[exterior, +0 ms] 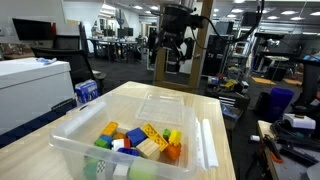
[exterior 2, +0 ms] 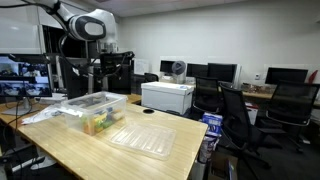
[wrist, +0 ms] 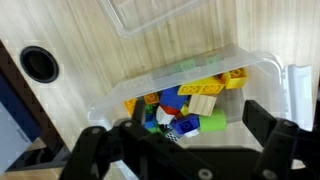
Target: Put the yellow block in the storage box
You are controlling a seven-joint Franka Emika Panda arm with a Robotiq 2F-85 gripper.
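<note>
Black gripper [exterior: 174,58] hangs high above the far end of the tabletop [exterior: 40,150], jaws spread wide. The wrist view confirms nothing is held between them.

Storage box [exterior: 60,143] sits on the tabletop at six o'clock from the gripper in an exterior view, well below it and nearer the camera. In the wrist view the box lies across the centre, its long axis running from eight to two o'clock.

Yellow block [exterior: 108,130] appears to rest inside the box, at the three o'clock side of the heap of mixed blocks. It lies against the end of the longer yellow studded brick [exterior: 152,132].

Clear lid [exterior: 165,103] lies flat beside the box.

Judgement: the block is within the box walls and the placement looks complete. Any further move would be a rise away from the box.
</note>
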